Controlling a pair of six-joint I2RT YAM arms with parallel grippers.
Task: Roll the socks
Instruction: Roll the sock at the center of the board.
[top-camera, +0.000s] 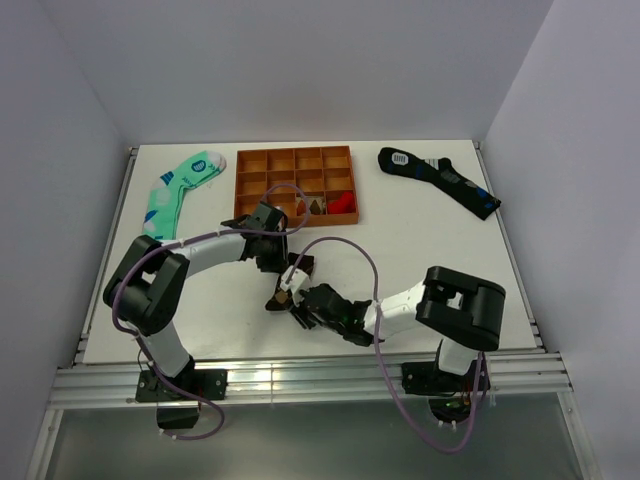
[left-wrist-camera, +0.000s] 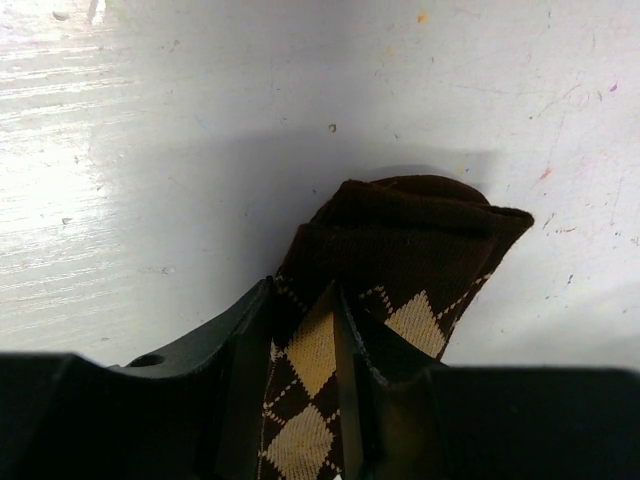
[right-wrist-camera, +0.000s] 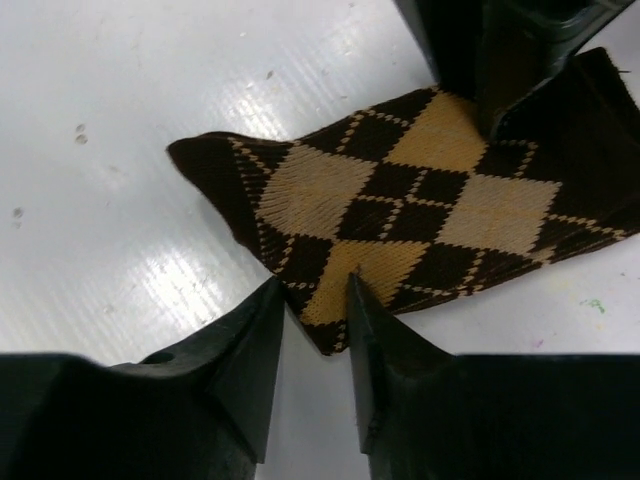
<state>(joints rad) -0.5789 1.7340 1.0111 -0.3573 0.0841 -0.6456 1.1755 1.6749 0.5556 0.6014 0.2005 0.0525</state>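
Clearly the socks (right-wrist-camera: 400, 200) are soft, light and limp. They are knit cloth that folds and bunches rather than slips, so the best hold is probably a pinch through both layers at an edge. The brown patterned cloth lies flat on the bench (right-wrist-camera: 120, 120) between the two sets of fingers. The left fingers (left-wrist-camera: 245, 350) stand close together with a strip of diamond-patterned cloth lying loose between them, and the plain dark end lies just beyond their tips. The right fingers (right-wrist-camera: 250, 340) stand slightly apart astride the nearest corner; whether they pinch it I cannot tell.
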